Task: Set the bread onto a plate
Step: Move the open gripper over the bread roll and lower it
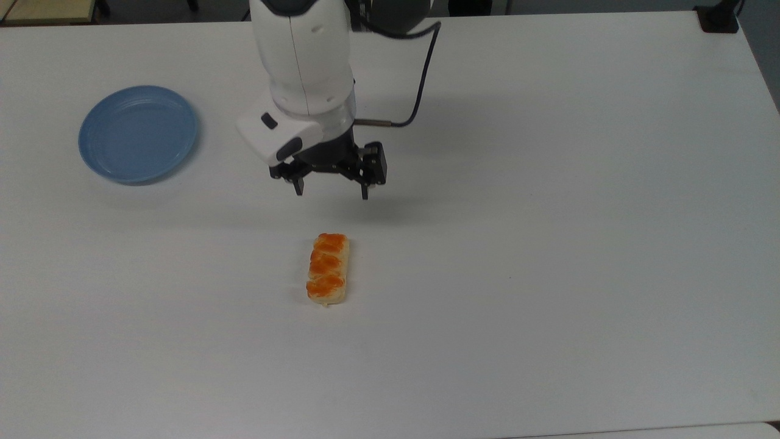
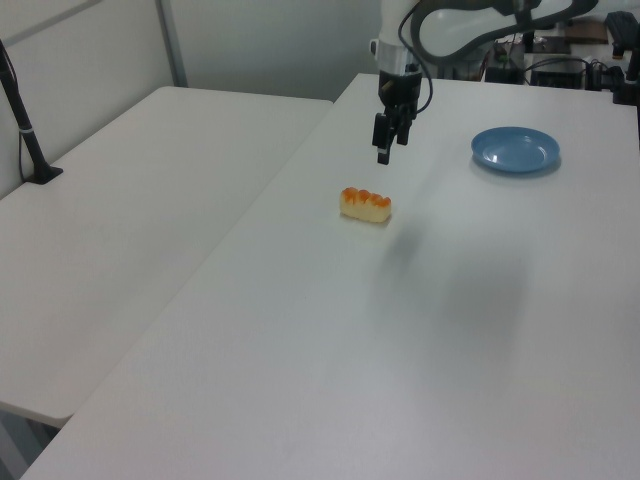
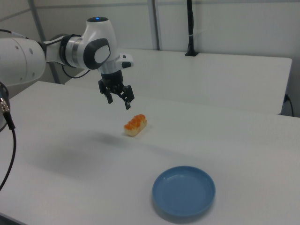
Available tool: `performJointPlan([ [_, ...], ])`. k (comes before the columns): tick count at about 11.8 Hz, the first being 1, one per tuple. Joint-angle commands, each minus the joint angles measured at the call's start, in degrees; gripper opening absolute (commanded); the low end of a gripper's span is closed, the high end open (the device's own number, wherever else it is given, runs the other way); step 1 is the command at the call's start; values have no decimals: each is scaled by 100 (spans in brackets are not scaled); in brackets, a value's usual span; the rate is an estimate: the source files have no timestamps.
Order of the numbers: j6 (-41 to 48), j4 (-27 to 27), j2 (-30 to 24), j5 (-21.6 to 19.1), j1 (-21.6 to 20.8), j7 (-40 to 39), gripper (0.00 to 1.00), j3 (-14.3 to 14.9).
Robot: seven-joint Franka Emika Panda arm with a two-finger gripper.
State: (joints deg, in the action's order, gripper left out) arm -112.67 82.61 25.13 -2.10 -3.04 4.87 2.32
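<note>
The broad white tabletop (image 1: 548, 244) carries everything. Above it hangs the white robot arm (image 1: 304, 67), its black two-finger gripper (image 1: 331, 194) spread wide and holding nothing, raised off the surface. The round light-blue plate (image 1: 138, 134) sits bare toward the top view's left, well apart from the small oblong beige bread with three orange-brown glazed bumps (image 1: 328, 269), which lies flat on the tabletop just below the gripper in the top view.
</note>
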Motion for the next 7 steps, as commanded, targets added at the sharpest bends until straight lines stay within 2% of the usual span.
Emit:
performJointPlan([
  [1,-404,-438,510,-1,-39,259,100,31],
  [7,-431,-982,1318,552,-109,286,98,40],
])
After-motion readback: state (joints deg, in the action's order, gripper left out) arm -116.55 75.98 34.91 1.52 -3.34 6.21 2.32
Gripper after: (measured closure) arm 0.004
